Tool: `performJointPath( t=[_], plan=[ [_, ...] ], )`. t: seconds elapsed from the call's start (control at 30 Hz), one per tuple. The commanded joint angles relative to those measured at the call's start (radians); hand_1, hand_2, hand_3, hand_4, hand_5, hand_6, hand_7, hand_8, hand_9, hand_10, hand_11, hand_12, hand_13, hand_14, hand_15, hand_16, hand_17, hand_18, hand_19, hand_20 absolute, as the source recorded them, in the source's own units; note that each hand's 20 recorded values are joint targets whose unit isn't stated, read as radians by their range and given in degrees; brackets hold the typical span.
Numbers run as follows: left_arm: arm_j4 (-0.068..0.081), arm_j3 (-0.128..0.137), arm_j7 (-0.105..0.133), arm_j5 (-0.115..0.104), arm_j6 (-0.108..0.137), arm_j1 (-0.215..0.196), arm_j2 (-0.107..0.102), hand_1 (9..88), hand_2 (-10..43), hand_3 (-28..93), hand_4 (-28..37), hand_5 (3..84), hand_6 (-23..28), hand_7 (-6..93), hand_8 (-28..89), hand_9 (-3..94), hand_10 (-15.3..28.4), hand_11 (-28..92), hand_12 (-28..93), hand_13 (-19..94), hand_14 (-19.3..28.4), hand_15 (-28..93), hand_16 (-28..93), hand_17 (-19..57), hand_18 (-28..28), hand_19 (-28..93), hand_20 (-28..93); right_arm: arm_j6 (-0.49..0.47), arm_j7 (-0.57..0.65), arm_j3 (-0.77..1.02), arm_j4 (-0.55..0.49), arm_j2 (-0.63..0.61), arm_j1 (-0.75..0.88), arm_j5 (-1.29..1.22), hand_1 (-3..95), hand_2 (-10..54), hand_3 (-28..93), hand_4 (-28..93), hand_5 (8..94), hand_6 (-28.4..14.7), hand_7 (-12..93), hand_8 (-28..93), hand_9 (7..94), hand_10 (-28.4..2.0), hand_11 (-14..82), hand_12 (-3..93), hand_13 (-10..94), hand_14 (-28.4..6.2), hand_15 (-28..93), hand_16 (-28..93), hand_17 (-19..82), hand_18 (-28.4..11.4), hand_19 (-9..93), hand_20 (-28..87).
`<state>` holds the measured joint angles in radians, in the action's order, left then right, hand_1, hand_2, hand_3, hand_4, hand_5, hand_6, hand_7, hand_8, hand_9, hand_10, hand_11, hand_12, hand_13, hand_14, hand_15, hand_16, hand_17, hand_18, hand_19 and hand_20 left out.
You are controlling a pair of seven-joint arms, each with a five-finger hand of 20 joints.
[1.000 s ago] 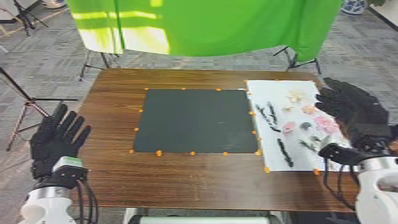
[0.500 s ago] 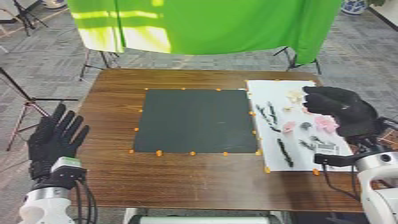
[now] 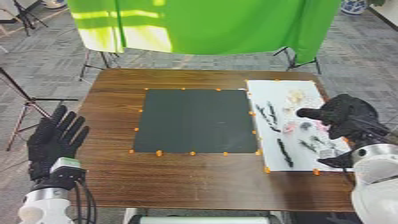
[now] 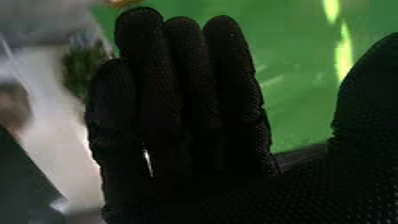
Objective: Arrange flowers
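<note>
Over the right part of the white sheet [image 3: 282, 122], my right hand [image 3: 348, 116] is held in the air, its thumb pointing toward the sheet's dark stems. In the right wrist view the same hand [image 4: 187, 115] has its fingers straight and side by side, holding nothing. On the sheet lie black stems [image 3: 284, 152], pale flowers [image 3: 297, 96] and a pink flower [image 3: 290, 127]; the hand hides part of the other flowers. The dark grey mat [image 3: 195, 120] is bare. My left hand [image 3: 55, 142] is open, palm up at the table's left edge.
Orange markers [image 3: 159, 153] line the mat and the sheet on the brown wooden table [image 3: 178, 182]. Behind the table hangs a green cloth [image 3: 213, 25] on stands, and a tripod [image 3: 31, 102] stands at the left.
My right hand has turned and moved down and nearer, covering the pink flowers on the sheet's right side. The left hand has stayed in place.
</note>
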<state>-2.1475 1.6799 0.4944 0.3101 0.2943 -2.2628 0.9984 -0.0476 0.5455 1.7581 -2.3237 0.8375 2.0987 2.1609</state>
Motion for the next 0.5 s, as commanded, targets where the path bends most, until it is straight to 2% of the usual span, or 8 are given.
performJointPath(
  t=[0.03, 0.17, 0.3, 0.37, 0.4, 0.47, 0.5],
  plan=[
    [-0.016, 0.012, 0.025, -0.021, 0.021, -0.038, -0.004, 28.8, 12.1, 70, -28.3, 36.8, 8.2, 9.4, -7, 27.2, 15.0, 21, 9, 20, 14.5, 31, -7, -5.6, 13.3, 33, 8, -0.225, 0.045, -0.04, -0.012, -0.031, -0.035, 0.043, 15.0, -7.2, 69, -22, 72.1, -3.6, 28, -10, 78.0, -16.9, 25.6, 23.6, 70, -14.9, 47, 26, 37, -21.4, 81, 36],
    [-0.015, 0.013, 0.029, -0.013, 0.012, -0.034, -0.006, 29.0, 12.2, 69, -28.3, 37.3, 8.3, 10.1, -7, 27.5, 15.0, 22, 9, 21, 14.8, 32, -7, -5.6, 13.3, 33, 8, -0.283, 0.035, -0.055, 0.002, -0.041, -0.042, 0.044, 15.0, -7.2, 69, -22, 72.6, -3.8, 31, -9, 79.0, -17.0, 27.5, 24.6, 71, -14.9, 50, 26, 38, -21.6, 83, 35],
    [-0.018, 0.017, 0.028, -0.025, 0.02, -0.046, -0.003, 28.6, 12.7, 69, -28.3, 37.9, 8.4, 10.8, -7, 28.3, 15.2, 22, 9, 22, 15.2, 33, -7, -5.6, 13.4, 33, 8, -0.451, 0.069, -0.087, 0.016, -0.038, -0.092, 0.003, 15.0, -7.2, 68, -22, 72.9, -3.6, 35, -8, 79.6, -16.5, 31.0, 26.2, 72, -15.2, 54, 28, 39, -21.5, 86, 36],
    [-0.016, 0.016, 0.032, -0.02, 0.01, -0.04, -0.006, 28.5, 12.7, 70, -28.3, 37.9, 8.4, 10.9, -7, 28.5, 15.2, 22, 9, 22, 15.3, 33, -7, -5.6, 13.4, 33, 8, -0.494, 0.099, -0.105, 0.024, -0.028, -0.101, -0.009, 15.3, -6.6, 68, -22, 72.0, -4.1, 31, -9, 78.0, -17.3, 28.7, 25.4, 70, -15.5, 52, 27, 38, -21.6, 85, 35],
    [-0.017, 0.016, 0.031, -0.016, 0.012, -0.038, -0.006, 28.4, 12.7, 70, -28.3, 38.0, 8.4, 11.0, -7, 28.6, 15.2, 22, 10, 22, 15.4, 34, -7, -5.6, 13.4, 33, 8, -0.529, 0.109, -0.115, 0.028, -0.021, -0.106, -0.007, 16.0, -6.7, 67, -22, 71.4, -4.2, 28, -10, 77.0, -17.7, 26.7, 24.6, 70, -15.5, 51, 26, 38, -21.6, 84, 34],
    [-0.013, 0.011, 0.03, -0.021, 0.014, -0.03, -0.008, 28.3, 12.8, 70, -28.3, 38.0, 8.4, 11.3, -7, 28.6, 15.2, 22, 10, 22, 15.5, 34, -7, -5.6, 13.5, 33, 8, -0.572, 0.134, -0.139, 0.04, -0.016, -0.12, -0.019, 17.4, -7.5, 67, -21, 69.6, -4.6, 22, -9, 75.6, -18.1, 23.7, 23.6, 68, -15.6, 47, 25, 37, -21.5, 83, 33],
    [-0.016, 0.012, 0.031, -0.027, 0.015, -0.036, -0.007, 28.3, 12.8, 70, -28.3, 38.0, 8.4, 11.4, -7, 28.6, 15.2, 22, 10, 22, 15.5, 34, -7, -5.6, 13.5, 33, 8, -0.584, 0.137, -0.152, 0.049, -0.014, -0.131, -0.025, 18.5, -8.2, 66, -21, 69.0, -4.6, 21, -9, 75.0, -18.2, 22.3, 23.1, 68, -15.4, 45, 24, 36, -21.5, 82, 33]
  ],
)
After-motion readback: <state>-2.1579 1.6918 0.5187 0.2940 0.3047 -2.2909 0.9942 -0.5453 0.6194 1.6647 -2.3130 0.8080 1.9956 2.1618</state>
